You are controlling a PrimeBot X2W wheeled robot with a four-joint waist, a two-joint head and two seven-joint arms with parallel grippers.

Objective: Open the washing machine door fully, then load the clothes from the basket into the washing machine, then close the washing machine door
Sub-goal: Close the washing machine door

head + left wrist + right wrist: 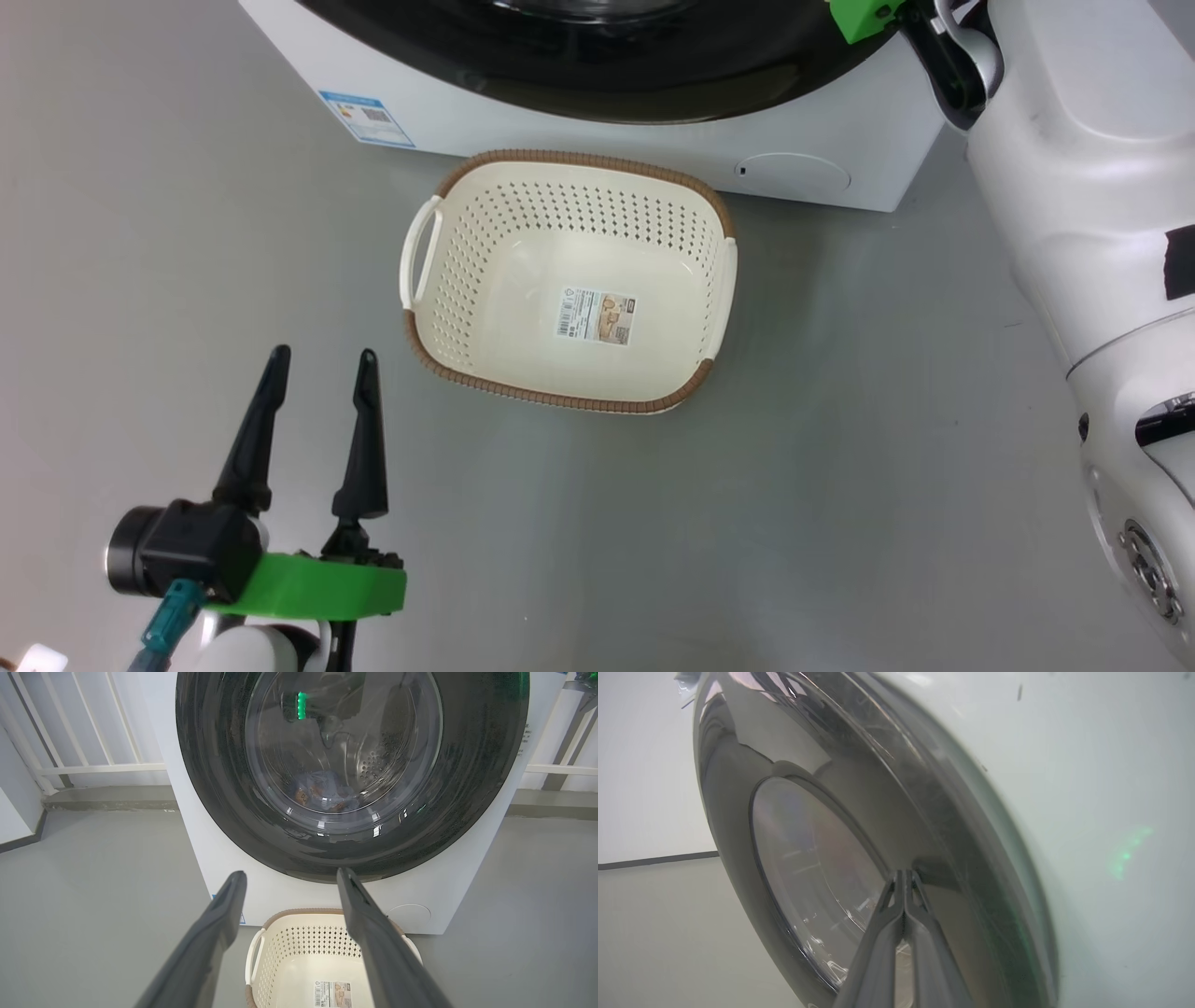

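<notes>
The cream basket (485, 243) stands on the floor before the white washing machine (653, 140), with just a label sticker inside. The washing machine door (215, 765) lies against the machine's front (219, 891). Behind its glass, light-blue clothes (322, 794) with orange-brown prints rest low in the drum. My left gripper (322, 359) hovers open and holding nothing, left of and nearer than the basket (299, 942). My right gripper (903, 873) is shut, tips touching the door's glossy black rim (859, 812) close to the white front (1087, 788).
My right arm (1055, 140) reaches up the right side to the machine's corner. Grey floor (840, 467) spreads around the basket. A white railing (93, 767) and wall stand behind the machine on the left.
</notes>
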